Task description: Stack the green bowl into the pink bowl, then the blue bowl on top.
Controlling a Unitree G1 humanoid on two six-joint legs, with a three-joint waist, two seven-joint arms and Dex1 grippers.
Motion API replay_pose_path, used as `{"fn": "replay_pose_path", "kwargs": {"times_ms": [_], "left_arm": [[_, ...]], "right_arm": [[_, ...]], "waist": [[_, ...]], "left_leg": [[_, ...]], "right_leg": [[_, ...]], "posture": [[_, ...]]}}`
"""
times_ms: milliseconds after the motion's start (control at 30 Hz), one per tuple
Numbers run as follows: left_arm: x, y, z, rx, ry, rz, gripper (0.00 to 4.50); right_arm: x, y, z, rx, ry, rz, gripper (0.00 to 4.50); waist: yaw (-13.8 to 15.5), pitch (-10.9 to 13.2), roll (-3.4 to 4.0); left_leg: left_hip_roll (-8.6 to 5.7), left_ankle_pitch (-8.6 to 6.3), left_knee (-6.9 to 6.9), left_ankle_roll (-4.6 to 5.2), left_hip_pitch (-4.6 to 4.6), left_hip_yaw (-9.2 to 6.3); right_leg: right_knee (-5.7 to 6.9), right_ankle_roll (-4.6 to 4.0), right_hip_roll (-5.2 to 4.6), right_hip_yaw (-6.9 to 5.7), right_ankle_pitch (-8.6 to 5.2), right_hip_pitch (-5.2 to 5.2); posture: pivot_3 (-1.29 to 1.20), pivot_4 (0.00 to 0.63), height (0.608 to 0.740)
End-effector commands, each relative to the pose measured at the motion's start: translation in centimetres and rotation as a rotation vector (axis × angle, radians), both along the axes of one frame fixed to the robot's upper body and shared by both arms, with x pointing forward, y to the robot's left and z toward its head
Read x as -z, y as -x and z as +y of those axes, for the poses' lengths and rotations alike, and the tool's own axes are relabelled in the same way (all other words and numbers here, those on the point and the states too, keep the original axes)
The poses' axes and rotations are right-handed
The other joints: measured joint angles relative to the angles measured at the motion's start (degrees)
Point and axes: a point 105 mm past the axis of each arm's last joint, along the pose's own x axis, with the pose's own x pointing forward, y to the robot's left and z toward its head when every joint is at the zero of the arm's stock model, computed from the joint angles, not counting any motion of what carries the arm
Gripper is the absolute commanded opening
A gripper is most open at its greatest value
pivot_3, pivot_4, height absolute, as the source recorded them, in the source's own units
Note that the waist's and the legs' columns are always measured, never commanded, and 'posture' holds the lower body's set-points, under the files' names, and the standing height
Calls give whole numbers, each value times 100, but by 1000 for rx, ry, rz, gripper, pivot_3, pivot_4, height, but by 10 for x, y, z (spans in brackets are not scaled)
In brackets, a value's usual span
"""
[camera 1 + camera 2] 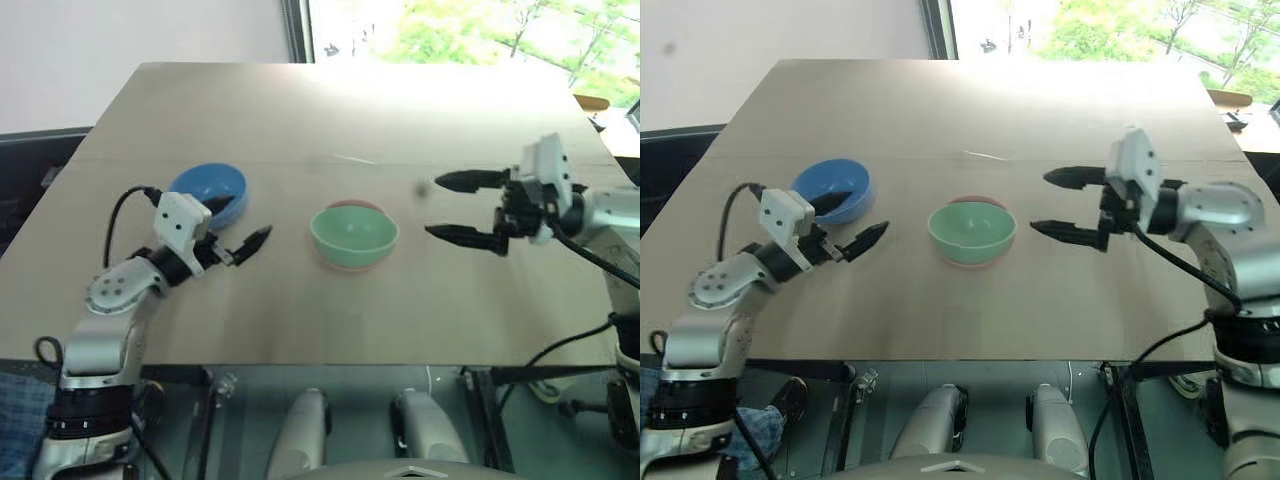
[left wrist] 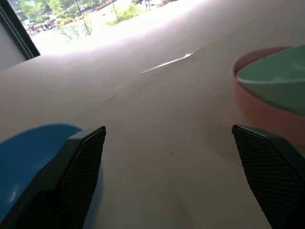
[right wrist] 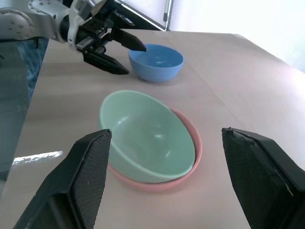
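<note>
left tool point(image 1: 243, 226) released beside blue bowl point(image 1: 208, 190); right tool point(image 1: 452, 207) released near green bowl point(image 1: 352, 232)

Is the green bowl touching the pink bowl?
Touching. In the right wrist view the green bowl sits nested inside the pink bowl, a bit tilted, resting against its rim with no gap at the near side.

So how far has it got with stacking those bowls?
First step looks done: the green bowl sits tilted inside the pink bowl. Both hands are open and empty; the left hand is by the blue bowl, which must yet go on top.
</note>
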Motion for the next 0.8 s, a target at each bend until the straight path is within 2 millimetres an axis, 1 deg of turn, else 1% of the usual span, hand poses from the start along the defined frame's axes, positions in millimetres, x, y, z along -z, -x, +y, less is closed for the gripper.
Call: {"fn": "replay_pose_path", "kwargs": {"times_ms": [33, 67, 167, 233, 300, 500, 600, 700, 733, 800], "left_arm": [[-7, -8, 11, -53, -94, -2, 4500], [-7, -9, 14, -65, -98, 0, 4500], [-4, -15, 23, -91, -182, 15, 4500], [3, -18, 34, -120, -271, 36, 4500], [9, -20, 40, -135, -312, 58, 4500], [18, -21, 41, -118, -339, 87, 4500], [19, -22, 40, -113, -331, 92, 4500], [17, -23, 36, -95, -316, 89, 3734], [17, -23, 36, -92, -318, 85, 3272], [17, -23, 34, -88, -318, 81, 2504]], "right_arm": [[-19, 14, -9, -3, -30, -66, 3879], [-20, 15, -11, 3, -32, -62, 3879], [-22, 18, -14, 12, -38, -61, 3879], [-22, 19, -14, 27, -34, -66, 3879], [-22, 19, -15, 35, -35, -70, 3879], [-22, 18, -14, 46, -40, -74, 3879], [-23, 18, -13, 44, -41, -78, 3879], [-25, 17, -12, 42, -42, -79, 3912], [-25, 17, -12, 42, -43, -79, 3912], [-25, 16, -12, 41, -42, -79, 3912]], "waist": [[-12, 0, 0], [-13, 0, 0], [-11, 0, 0], [-9, 0, 0], [-8, 0, 0], [7, 0, -1], [9, 0, -1], [8, 0, -1], [8, 0, -1], [8, 0, -1]], "left_leg": [[1, 0, 0, 0, 0, -1], [2, 0, 0, 0, 2, 0], [4, 0, -1, 0, 4, -1], [4, 0, -1, 0, 5, -2], [3, 0, -1, 0, 5, -1], [2, 0, -1, 0, -2, -1], [2, 0, -1, 0, -2, -3], [2, 0, 0, 0, -2, -3], [2, 0, 0, 0, -2, -3], [2, 0, 0, 0, -2, -3]], "right_leg": [[0, 0, 1, -1, 0, -1], [2, 0, 1, 0, 0, -1], [4, 0, 3, -2, 0, 0], [6, 0, 3, -2, 0, 0], [5, 0, 3, -1, 0, 0], [1, 0, 1, -2, 0, -2], [2, 0, 0, -3, 0, -2], [3, 0, 1, -3, 0, -2], [3, 0, 1, -4, 0, -2], [3, 0, 0, -3, 0, -2]], "posture": [[0, 150, 740], [0, 150, 740], [0, 150, 740], [0, 150, 740], [0, 150, 740], [0, 150, 740], [0, 150, 740], [0, 150, 740], [0, 150, 740], [0, 150, 740]]}}
